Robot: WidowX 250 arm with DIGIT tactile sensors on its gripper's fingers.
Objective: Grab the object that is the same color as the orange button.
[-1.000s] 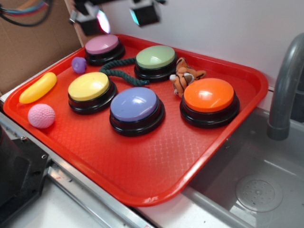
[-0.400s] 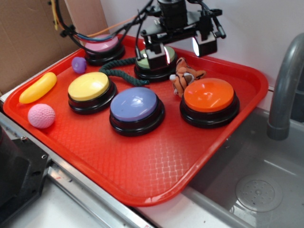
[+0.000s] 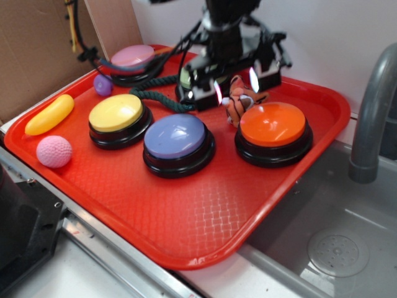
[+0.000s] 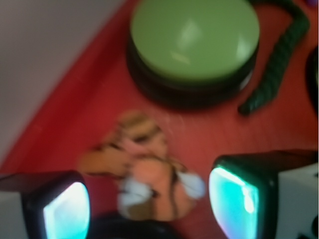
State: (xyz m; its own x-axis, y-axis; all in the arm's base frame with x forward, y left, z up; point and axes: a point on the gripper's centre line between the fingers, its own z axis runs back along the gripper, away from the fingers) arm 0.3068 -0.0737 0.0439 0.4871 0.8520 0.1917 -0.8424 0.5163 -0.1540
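Tiger toy (image 3: pixel 240 100) is lying on the red tray (image 3: pixel 186 223), orange with dark stripes and a white muzzle, wedged between the green button (image 4: pixel 194 37) and the orange button (image 3: pixel 273 123) and touching the latter's black base. Gripper (image 3: pixel 234 87) is sitting lower than 0.4 s ago, now down over the green button and partly hiding it in the exterior view. Its fingers (image 4: pixel 239 194) are standing apart, one on each side of the toy, clamped on nothing. Wrist view, blurred, is showing the toy's face and the gap between the pads; exterior view alone is showing the yellow button (image 3: pixel 116 112), the purple button (image 3: pixel 177 136) and the banana (image 3: pixel 49 114).
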